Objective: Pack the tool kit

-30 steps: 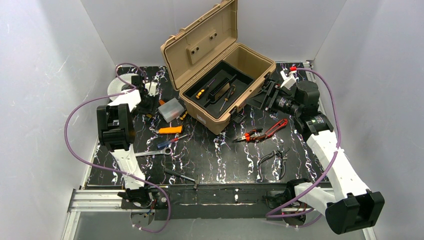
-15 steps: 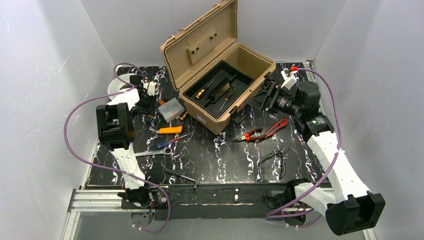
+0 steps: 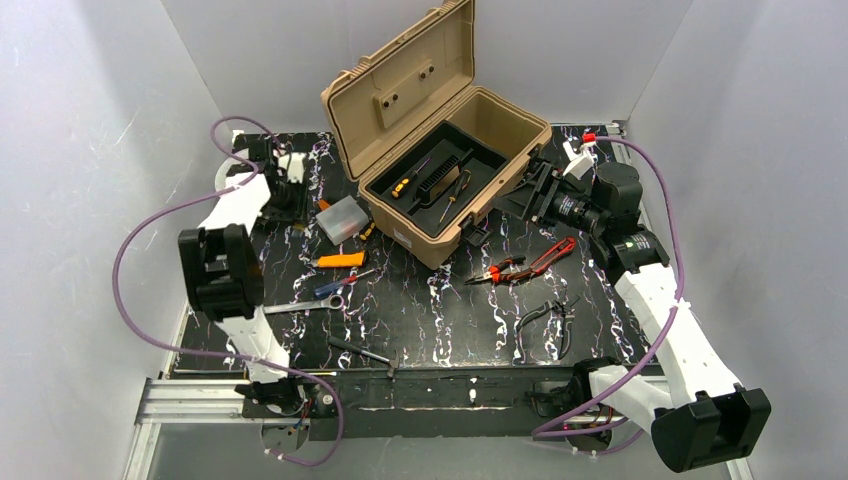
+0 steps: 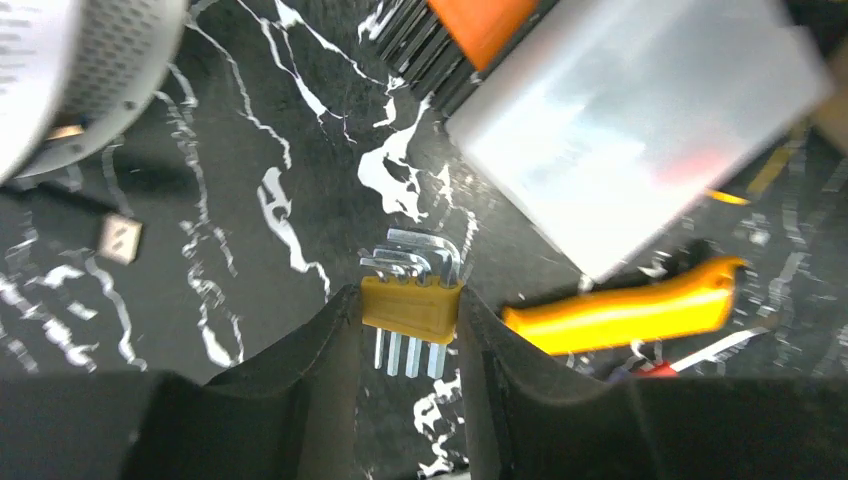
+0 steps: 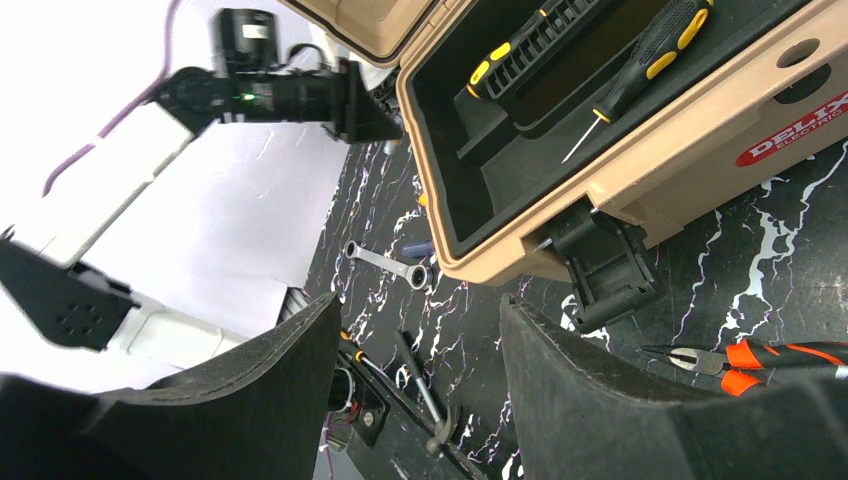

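Observation:
The tan toolbox (image 3: 405,228) stands open at the back centre, lid up. Yellow-black screwdrivers (image 3: 408,181) lie in its black inner tray and show in the right wrist view (image 5: 650,50). My left gripper (image 3: 289,205) is left of the box, shut on a yellow hex key set (image 4: 410,308) just over the mat (image 4: 300,150). My right gripper (image 3: 527,190) is open and empty beside the toolbox's right front corner (image 5: 700,130). Red-handled pliers (image 3: 525,262) lie on the mat near it and show in the right wrist view (image 5: 780,355).
A small clear box (image 3: 343,218) and an orange utility knife (image 3: 340,260) lie right of my left gripper. A grey spool (image 4: 70,70) sits at the far left. A wrench (image 3: 305,304), a hammer (image 3: 365,352) and black pliers (image 3: 545,318) lie nearer the front.
My left arm has lifted its gripper a little. The right arm has barely moved.

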You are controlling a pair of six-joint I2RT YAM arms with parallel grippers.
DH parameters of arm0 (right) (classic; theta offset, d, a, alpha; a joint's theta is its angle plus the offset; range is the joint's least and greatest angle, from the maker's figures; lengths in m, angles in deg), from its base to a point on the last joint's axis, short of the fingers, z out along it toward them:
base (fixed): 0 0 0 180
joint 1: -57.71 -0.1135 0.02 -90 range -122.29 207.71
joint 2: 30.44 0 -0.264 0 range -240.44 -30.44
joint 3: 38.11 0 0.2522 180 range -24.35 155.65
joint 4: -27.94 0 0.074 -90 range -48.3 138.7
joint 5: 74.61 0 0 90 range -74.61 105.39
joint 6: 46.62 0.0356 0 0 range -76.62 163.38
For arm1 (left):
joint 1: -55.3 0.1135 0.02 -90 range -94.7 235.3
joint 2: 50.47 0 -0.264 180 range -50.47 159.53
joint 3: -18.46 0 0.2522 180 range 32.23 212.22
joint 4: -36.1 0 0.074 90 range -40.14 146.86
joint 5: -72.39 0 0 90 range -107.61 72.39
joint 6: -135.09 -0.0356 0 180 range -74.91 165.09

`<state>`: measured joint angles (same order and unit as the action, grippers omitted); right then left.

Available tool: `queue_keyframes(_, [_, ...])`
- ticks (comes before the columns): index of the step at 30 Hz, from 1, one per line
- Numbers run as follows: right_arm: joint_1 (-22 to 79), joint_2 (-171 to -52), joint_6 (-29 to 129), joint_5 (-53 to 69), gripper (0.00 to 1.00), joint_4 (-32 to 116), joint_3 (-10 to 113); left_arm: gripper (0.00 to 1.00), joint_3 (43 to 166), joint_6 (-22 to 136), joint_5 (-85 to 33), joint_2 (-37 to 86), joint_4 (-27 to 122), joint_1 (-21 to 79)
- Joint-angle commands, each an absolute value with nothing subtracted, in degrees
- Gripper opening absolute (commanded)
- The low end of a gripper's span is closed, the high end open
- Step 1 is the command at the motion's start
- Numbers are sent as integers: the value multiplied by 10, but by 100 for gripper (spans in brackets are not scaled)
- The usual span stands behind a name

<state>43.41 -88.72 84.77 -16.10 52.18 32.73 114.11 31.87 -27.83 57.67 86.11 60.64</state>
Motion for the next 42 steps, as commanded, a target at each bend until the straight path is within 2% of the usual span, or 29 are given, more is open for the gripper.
queue_keyframes(1, [436,-880,844,-160,67,508,336,20,1132,345,-312,437,890,599])
queue_keyframes(9, [436,-886,845,-162,67,505,336,20,1114,369,-350,307,908,563])
queue_keyframes(16, [436,-887,845,-154,67,502,328,20,1104,437,-364,203,888,428])
queue_keyframes(22, [436,-882,838,-143,67,514,327,18,1068,506,-364,151,794,315])
queue_keyframes(31, [436,-865,819,-107,67,541,326,18,1136,475,-302,268,724,201])
queue_keyframes(36, [436,-848,803,-62,67,564,326,19,1209,454,-306,360,689,189])
queue_keyframes(42, [437,-808,783,7,67,580,317,19,1324,400,-300,473,720,188])
